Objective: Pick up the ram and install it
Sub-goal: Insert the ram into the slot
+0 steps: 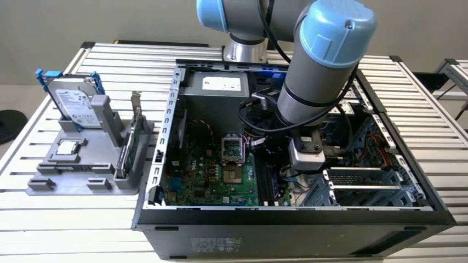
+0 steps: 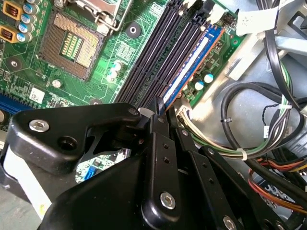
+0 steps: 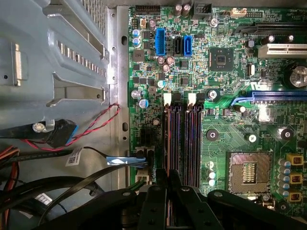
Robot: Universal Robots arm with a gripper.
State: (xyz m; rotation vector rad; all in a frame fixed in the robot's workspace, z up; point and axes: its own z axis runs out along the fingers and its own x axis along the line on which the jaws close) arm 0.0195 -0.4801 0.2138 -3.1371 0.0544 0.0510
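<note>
The ram [image 2: 192, 64] is a long slim stick with a white label. It stands on edge in the outermost memory slot of the green motherboard [image 2: 96, 72], next to the case cables. My gripper [image 2: 159, 106] sits at the stick's middle, its black fingers [image 2: 160, 143] closed together around it. In the first wrist view the gripper [image 3: 168, 179] lines up with the outer slot [image 3: 169, 139], one fingertip on each side. In the exterior view the gripper [image 1: 292, 176] reaches down inside the open computer case [image 1: 292, 211].
The empty processor socket [image 3: 249, 170] lies beside the slots. Bundled black and coloured cables [image 2: 249, 143] crowd the slots' outer side. Outside the case, a grey holder [image 1: 80, 181] carries a silver hard drive [image 1: 73, 104], a small square chip [image 1: 67, 147] and a dark slim stick [image 1: 122, 156].
</note>
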